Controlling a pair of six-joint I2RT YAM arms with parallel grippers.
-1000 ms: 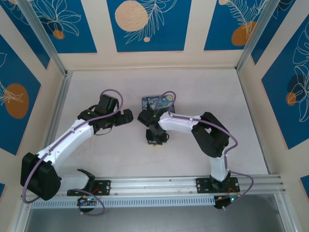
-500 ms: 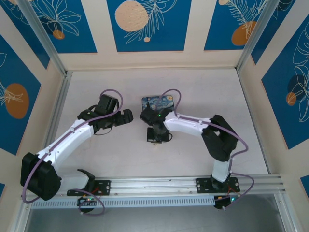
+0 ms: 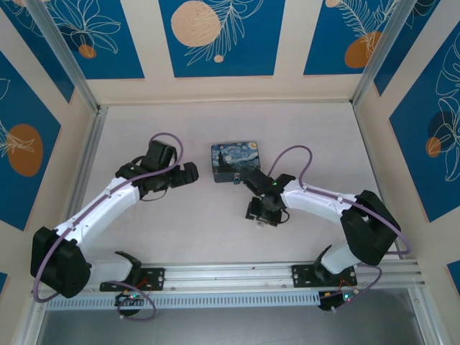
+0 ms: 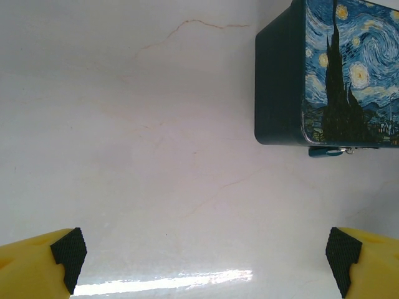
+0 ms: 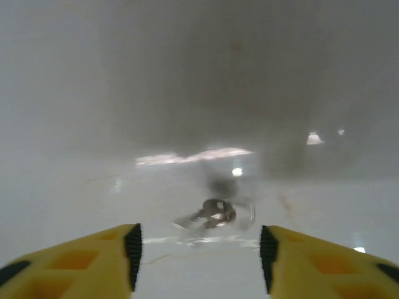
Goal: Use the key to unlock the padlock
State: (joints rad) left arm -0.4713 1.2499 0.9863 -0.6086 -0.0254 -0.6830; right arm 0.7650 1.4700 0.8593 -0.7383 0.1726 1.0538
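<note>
Left gripper (image 3: 188, 173): jaws wide apart, empty.
Painted box (image 3: 236, 162): mid-tabletop (image 3: 165, 122); padlock (image 4: 326, 151) at its near edge.
Right gripper (image 5: 199, 249): jaws apart, low, nothing clamped.
Key (image 5: 214, 214): blurred, lying just ahead between them.
Likely step, grasping: centre, descend, pinch the head, leave the blade protruding.

box (image 3: 236, 162): lay flat, painted lid up, mid-table | table (image 3: 180, 223): pale, hairline cracks | walls (image 3: 215, 36): cream, blue leaf-print panels | rail (image 3: 237, 275): along near edge

Robot lab cell: white tabletop (image 3: 180, 122), aluminium frame posts (image 3: 63, 57), blue leaf-print wall panels (image 3: 244, 54), rail-mounted arms (image 3: 100, 205).
</note>
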